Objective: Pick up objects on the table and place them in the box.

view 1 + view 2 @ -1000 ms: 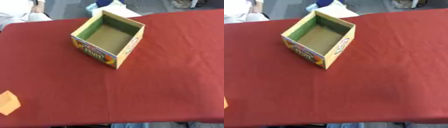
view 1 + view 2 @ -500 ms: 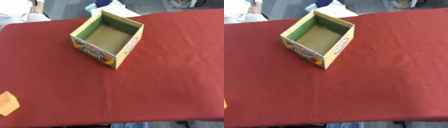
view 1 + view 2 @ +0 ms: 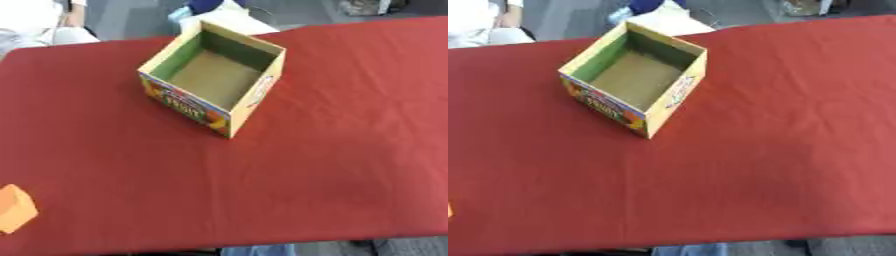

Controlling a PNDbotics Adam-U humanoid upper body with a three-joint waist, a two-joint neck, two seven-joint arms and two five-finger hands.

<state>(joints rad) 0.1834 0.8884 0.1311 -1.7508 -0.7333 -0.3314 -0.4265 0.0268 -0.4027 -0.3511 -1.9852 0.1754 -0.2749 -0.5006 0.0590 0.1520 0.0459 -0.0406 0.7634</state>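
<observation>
Covering almost the whole view is the table [image 3: 332, 150], under a red cloth with faint creases on the right half. Its far edge runs along the top, near edge along the bottom.

Box [image 3: 213, 77] sits on the far-left-centre part of the cloth, turned so one corner points toward the near edge. Top is open. Inside walls are green, floor plain brown card, nothing visible in it. Outer face toward the camera carries colourful print with yellow lettering; it reads "FRUIT".

Orange block [image 3: 16, 208] lies at the near-left corner of the cloth, well apart from the box, partly cut by the left edge of the left eye view. In the right eye view only a sliver of it shows at the left edge. Shape looks like a small cube or wedge, can't tell which.

Hands: neither shows in either view, so their finger state can't be told.
</observation>
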